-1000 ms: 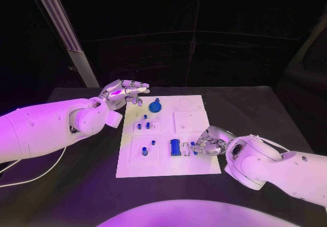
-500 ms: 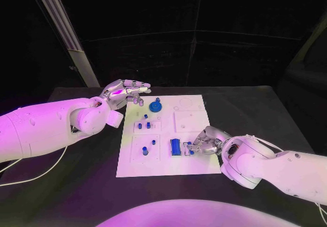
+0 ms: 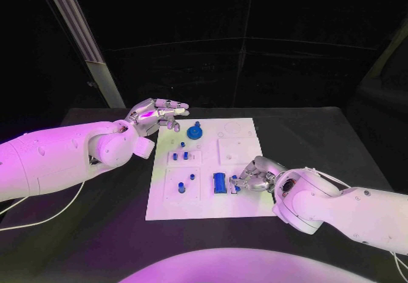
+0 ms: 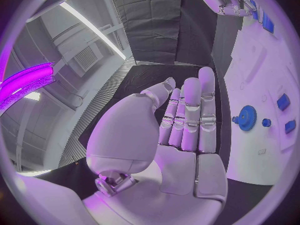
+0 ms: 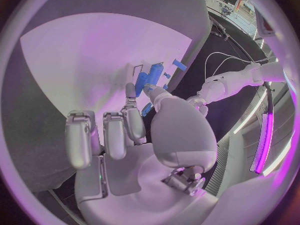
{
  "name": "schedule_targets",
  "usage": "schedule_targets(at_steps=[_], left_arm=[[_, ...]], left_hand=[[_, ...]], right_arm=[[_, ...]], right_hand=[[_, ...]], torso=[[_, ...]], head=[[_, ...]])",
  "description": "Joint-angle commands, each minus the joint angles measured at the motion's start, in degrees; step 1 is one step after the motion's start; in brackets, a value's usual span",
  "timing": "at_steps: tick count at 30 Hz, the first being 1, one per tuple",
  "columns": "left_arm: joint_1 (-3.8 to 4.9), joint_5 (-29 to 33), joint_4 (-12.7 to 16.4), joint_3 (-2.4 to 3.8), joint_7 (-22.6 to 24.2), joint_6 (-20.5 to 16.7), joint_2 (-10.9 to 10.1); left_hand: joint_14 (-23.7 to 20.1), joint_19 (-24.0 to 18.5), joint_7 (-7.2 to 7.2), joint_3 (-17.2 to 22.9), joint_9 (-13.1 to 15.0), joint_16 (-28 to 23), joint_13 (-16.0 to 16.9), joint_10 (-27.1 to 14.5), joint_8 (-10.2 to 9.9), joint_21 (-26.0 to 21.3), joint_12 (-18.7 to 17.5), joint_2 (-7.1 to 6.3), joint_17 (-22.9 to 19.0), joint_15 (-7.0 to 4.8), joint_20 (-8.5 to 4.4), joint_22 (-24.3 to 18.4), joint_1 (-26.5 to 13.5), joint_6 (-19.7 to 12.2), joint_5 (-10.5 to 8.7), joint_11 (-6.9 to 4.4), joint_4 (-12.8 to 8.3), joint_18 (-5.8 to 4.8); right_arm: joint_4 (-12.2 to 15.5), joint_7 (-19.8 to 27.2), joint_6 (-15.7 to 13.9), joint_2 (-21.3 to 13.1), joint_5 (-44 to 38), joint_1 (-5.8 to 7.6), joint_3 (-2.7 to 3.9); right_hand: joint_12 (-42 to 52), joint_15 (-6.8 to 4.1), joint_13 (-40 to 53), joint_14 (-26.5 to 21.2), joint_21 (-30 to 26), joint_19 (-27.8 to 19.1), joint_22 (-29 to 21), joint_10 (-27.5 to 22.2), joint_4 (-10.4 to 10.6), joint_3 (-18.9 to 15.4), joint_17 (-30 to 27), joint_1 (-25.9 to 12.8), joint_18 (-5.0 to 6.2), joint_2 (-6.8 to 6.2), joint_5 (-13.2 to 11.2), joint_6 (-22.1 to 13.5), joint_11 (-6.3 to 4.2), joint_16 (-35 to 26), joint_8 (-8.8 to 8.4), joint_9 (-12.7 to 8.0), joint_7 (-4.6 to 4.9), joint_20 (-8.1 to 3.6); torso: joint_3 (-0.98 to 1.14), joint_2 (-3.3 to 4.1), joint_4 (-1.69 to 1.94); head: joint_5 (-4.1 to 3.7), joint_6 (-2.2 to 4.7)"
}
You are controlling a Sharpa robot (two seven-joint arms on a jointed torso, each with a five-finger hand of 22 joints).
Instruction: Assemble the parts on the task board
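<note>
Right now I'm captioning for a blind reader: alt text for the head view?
A white board with small blue parts lies on a black table. The right hand reaches fingers to a small blue part beside the long blue piece; the left hand hovers open by the blue gear.

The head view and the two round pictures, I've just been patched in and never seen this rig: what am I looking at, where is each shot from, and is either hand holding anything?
You see a robot with two white arms, each ending in a silver hand. The square picture looks down from its head onto a black table. The round ones come from cameras at each wrist, behind that arm's own hand. In the middle lies the white task board, with small blue parts on it, among them a blue gear and a long blue block. The left hand hovers by the board's far left corner, fingers straight, holding nothing. The right hand is low over the board beside the long block; its fingertips touch a small blue part, but I cannot tell whether it is gripped.
</note>
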Motion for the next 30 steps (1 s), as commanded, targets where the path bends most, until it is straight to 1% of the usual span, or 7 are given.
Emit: schedule_targets(at_steps=[1, 4, 12, 23, 26, 28, 30], left_arm=[[0.09, -0.18, 0.12, 0.04, 0.12, 0.84, 0.07], [0.1, -0.18, 0.09, 0.04, 0.09, 0.96, 0.11], [0.1, -0.18, 0.0, 0.04, 0.04, 1.17, 0.23], [0.1, -0.18, -0.15, 0.04, -0.01, 1.27, 0.35], [0.1, -0.18, -0.18, 0.04, -0.01, 1.27, 0.33], [0.1, -0.18, -0.17, 0.04, -0.02, 1.28, 0.33], [0.1, -0.18, -0.15, 0.04, -0.03, 1.29, 0.32]], left_hand=[[-0.36, -0.11, -0.09, -0.23, -0.04, 0.16, -0.07, -0.22, 0.24, -0.26, 0.34, 0.6, -0.06, -0.09, 0.28, -0.06, -0.06, -0.32, 0.22, 0.03, 0.01, 0.39], [-0.36, -0.11, -0.09, -0.23, -0.04, 0.16, -0.07, -0.22, 0.24, -0.26, 0.34, 0.6, -0.06, -0.09, 0.28, -0.06, -0.06, -0.32, 0.22, 0.03, 0.01, 0.39], [-0.39, -0.12, -0.09, -0.33, -0.04, 0.19, -0.08, -0.26, 0.27, -0.31, 0.39, 0.62, -0.1, -0.07, 0.3, -0.08, -0.24, -0.33, 0.22, 0.04, 0.12, 0.38], [-0.4, -0.12, -0.09, -0.39, -0.04, 0.21, -0.08, -0.28, 0.28, -0.33, 0.41, 0.63, -0.11, -0.06, 0.31, -0.1, -0.33, -0.35, 0.21, 0.05, 0.18, 0.37], [-0.41, -0.12, -0.09, -0.4, -0.04, 0.21, -0.08, -0.29, 0.28, -0.33, 0.42, 0.63, -0.12, -0.05, 0.31, -0.1, -0.34, -0.36, 0.21, 0.05, 0.19, 0.37], [-0.41, -0.12, -0.09, -0.4, -0.04, 0.21, -0.08, -0.29, 0.28, -0.33, 0.42, 0.63, -0.12, -0.05, 0.31, -0.1, -0.34, -0.36, 0.21, 0.05, 0.19, 0.37], [-0.41, -0.12, -0.09, -0.4, -0.04, 0.21, -0.08, -0.29, 0.28, -0.33, 0.42, 0.63, -0.12, -0.05, 0.31, -0.1, -0.34, -0.36, 0.21, 0.05, 0.19, 0.37]], right_arm=[[-0.29, -1.04, 2.87, 0.28, -0.24, 0.08, 0.02], [-0.56, -1.71, 3.95, 0.5, -0.26, 0.09, 0.02], [-0.74, -1.98, 5.01, 0.81, -0.41, 0.09, 0.02], [-0.67, -1.48, 4.54, 1.11, -1.65, 0.08, 0.02], [-0.72, -1.44, 4.43, 1.12, -1.91, 0.08, 0.02], [-0.76, -1.43, 4.38, 1.13, -2.12, 0.08, 0.02], [-0.79, -1.44, 4.33, 1.15, -2.4, 0.08, 0.02]], right_hand=[[-0.15, -0.5, 2.6, 4.91, 0.37, 6.04, 15.09, 0.19, -0.01, -0.49, 9.52, 0.53, -0.42, -0.13, 0.19, -0.42, 0.03, 0.17, -0.15, 0.09, 0.08, -0.38], [-0.31, -0.49, 2.48, 4.89, 0.37, 6.04, 15.09, 0.09, 0.03, -0.62, 9.46, 0.48, -0.42, -0.12, 0.18, -0.45, 0.05, 0.13, -0.16, 0.1, 0.12, -0.38], [-0.33, -0.46, 2.48, 4.88, 0.37, 6.04, 15.09, 0.07, 0.17, -0.88, 9.41, 0.36, -0.42, -0.02, 0.14, -0.46, 0.09, 0.09, -0.14, 0.12, 0.15, -0.37], [-0.13, -0.45, 2.66, 4.88, 0.37, 6.04, 15.09, 0.18, 0.22, -1.06, 9.43, 0.32, -0.42, 0.01, 0.07, -0.42, 0.1, 0.1, -0.09, 0.16, 0.13, -0.36], [-0.12, -0.45, 2.68, 4.88, 0.37, 6.04, 15.09, 0.19, 0.25, -1.25, 9.45, 0.29, -0.42, -0.01, -0.03, -0.35, 0.09, 0.12, -0.03, 0.2, 0.11, -0.36], [-0.15, -0.44, 2.68, 4.88, 0.37, 6.04, 15.09, 0.18, 0.38, -1.68, 9.45, 0.11, -0.42, -0.1, -0.28, -0.31, 0.08, 0.12, 0.03, 0.25, 0.12, -0.36], [-0.21, -0.4, 2.65, 4.87, 0.37, 6.04, 15.09, 0.15, 0.89, -2.66, 9.41, -0.54, -0.42, -0.27, -1.26, -0.33, 0.12, 0.08, 0.08, 0.31, 0.16, -0.33]], torso=[[-0.02, 0.01, 0.06], [-0.01, -0.05, 0.02], [0.0, -0.03, -0.08], [0.03, -0.01, -0.03], [0.0, -0.01, -0.03], [-0.01, 0.01, -0.04], [0.0, 0.02, -0.03]], head=[[-0.04, -0.06], [0.02, 0.03], [0.11, 0.07], [0.12, 0.23], [0.13, 0.27], [0.18, 0.32], [0.18, 0.3]])
